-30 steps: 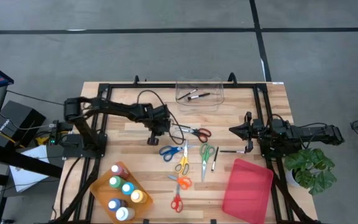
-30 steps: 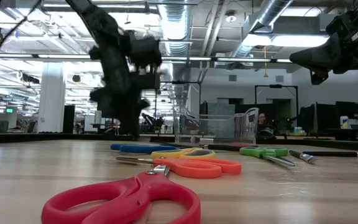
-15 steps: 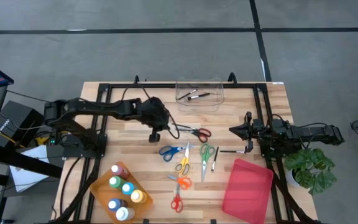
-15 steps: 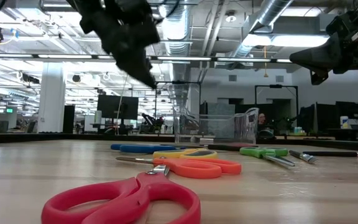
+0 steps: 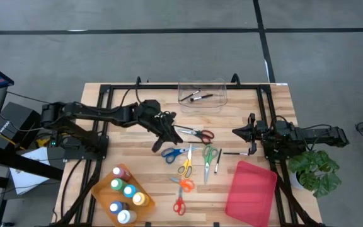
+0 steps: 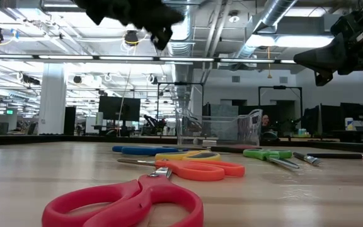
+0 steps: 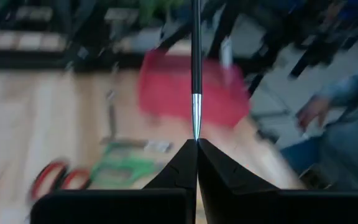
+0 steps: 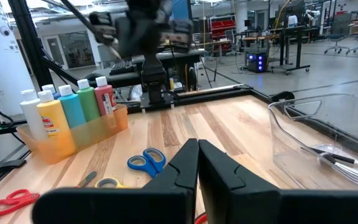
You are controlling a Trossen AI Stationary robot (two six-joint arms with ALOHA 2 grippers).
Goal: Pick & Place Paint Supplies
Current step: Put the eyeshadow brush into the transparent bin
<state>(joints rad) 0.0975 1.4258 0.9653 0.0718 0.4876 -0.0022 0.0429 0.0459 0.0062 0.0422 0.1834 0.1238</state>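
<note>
My left gripper point(image 5: 169, 132) hangs above the table's middle left, shut on a thin dark brush point(image 7: 196, 56) with a silver ferrule. Below it several scissors lie flat: red-black point(image 5: 197, 133), blue point(image 5: 174, 152), yellow point(image 5: 185, 164), green point(image 5: 208, 156), orange point(image 5: 185, 184) and red point(image 5: 179, 205). Another brush point(image 5: 218, 161) lies beside the green scissors. Paint bottles point(image 5: 125, 192) stand in an orange tray at the near left. My right gripper point(image 5: 235, 132) waits shut over the right side. My left gripper pinches the brush's tapered ferrule end point(image 7: 196, 132) between its two fingertips. The dark shaft sticks straight out ahead, in line with the fingers. The fingers slant slightly down toward the table's right, and the brush is lifted clear of the table.
A clear container point(image 5: 201, 93) holding brushes stands at the far middle. A red tray point(image 5: 252, 191) lies at the near right, with a potted plant point(image 5: 317, 170) off the right edge. Black frame rails point(image 5: 169, 87) run along the table's far edge and sides.
My left gripper has risen well clear of the table and tipped from pointing down to nearly level, swinging toward the right. It has stayed shut. My right arm has kept still.
</note>
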